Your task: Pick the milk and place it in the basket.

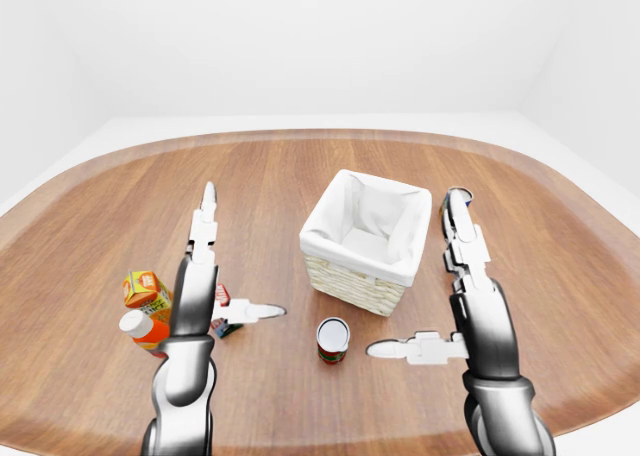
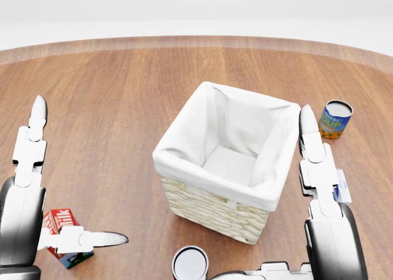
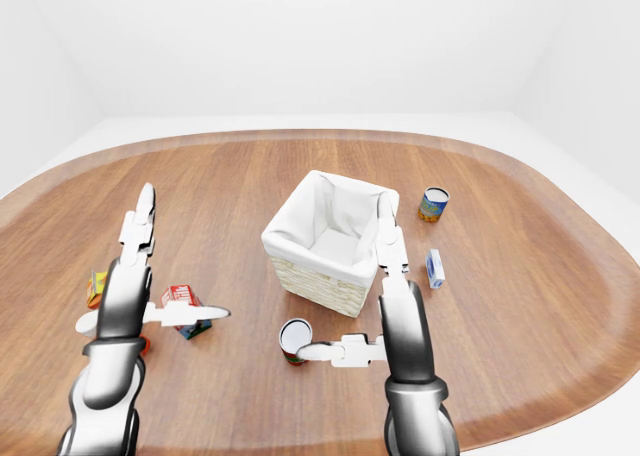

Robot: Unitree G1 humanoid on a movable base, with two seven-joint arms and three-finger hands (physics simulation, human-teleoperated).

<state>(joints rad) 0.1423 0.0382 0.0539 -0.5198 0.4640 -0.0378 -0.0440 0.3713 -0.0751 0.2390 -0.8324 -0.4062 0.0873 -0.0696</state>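
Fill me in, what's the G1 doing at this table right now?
It is going for the milk carton, which stands on the wooden table to the left of the lined basket in the right-eye view. The left hand is open beside the carton, thumb stretched across it, nothing gripped yet. The right hand is open too, hanging beside the basket. The basket is empty. Two cans, a small blue box and an orange carton also sit on the table.
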